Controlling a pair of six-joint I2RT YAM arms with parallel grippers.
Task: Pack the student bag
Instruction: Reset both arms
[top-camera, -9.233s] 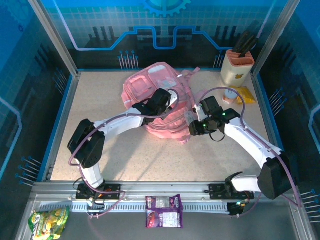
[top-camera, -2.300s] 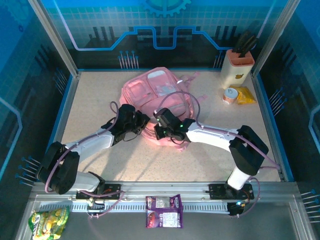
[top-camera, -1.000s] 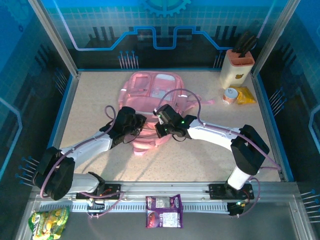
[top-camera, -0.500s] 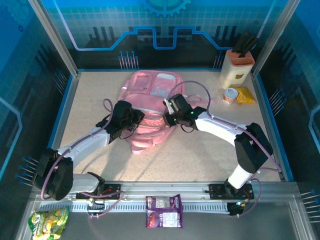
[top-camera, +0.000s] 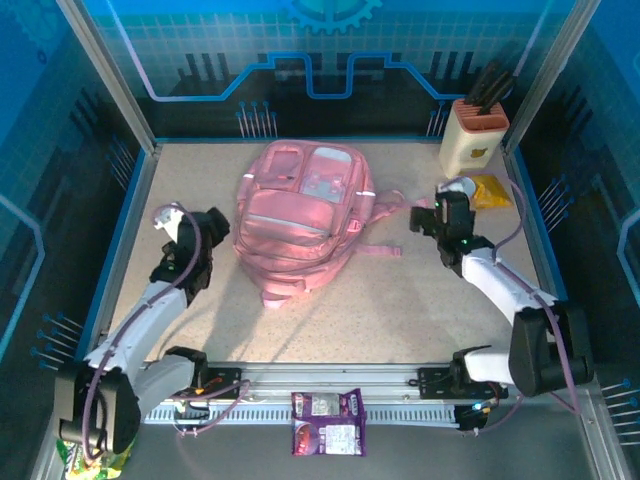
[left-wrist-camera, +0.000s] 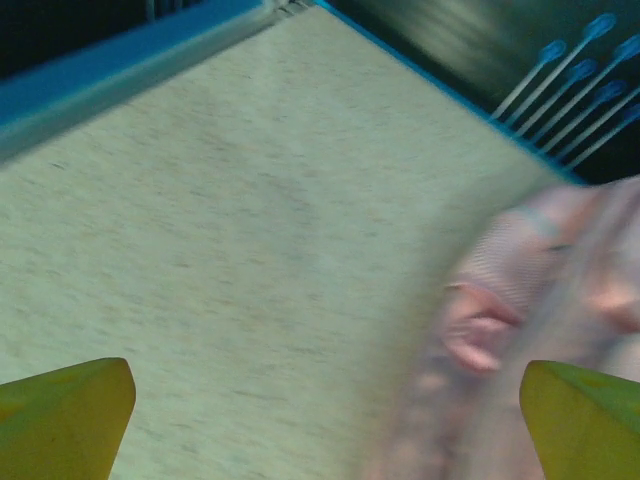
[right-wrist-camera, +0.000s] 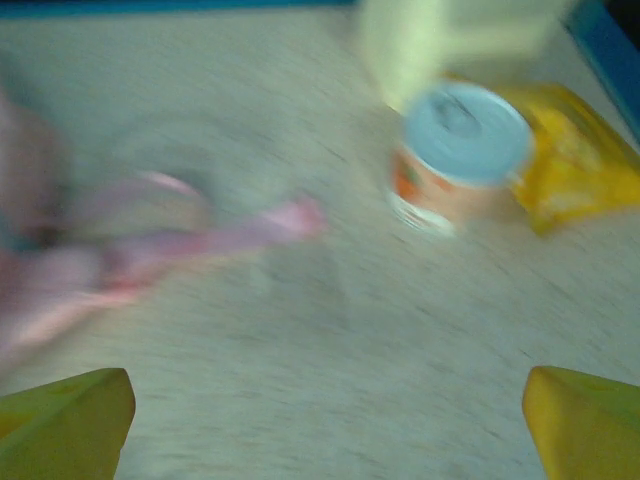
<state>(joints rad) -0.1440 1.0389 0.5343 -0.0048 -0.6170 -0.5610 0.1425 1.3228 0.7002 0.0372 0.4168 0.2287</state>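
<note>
Pink student bag (top-camera: 300, 225) lies flat between wide-open, empty left end effector (left-wrist-camera: 325, 400) and right end effector (right-wrist-camera: 327, 405).

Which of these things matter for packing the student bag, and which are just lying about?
For the job: student bag.
Probably just lying about: knife block, small can, yellow packet, purple snack packet.

Pink student bag (top-camera: 300, 215) flat mid-worktop (top-camera: 400, 310), straps (top-camera: 392, 203) trailing right; left gripper (top-camera: 168, 216) well apart on bag's left, right gripper (top-camera: 452, 192) beyond the straps, near the knife block (top-camera: 474, 135) and yellow packet (top-camera: 492, 190).
</note>
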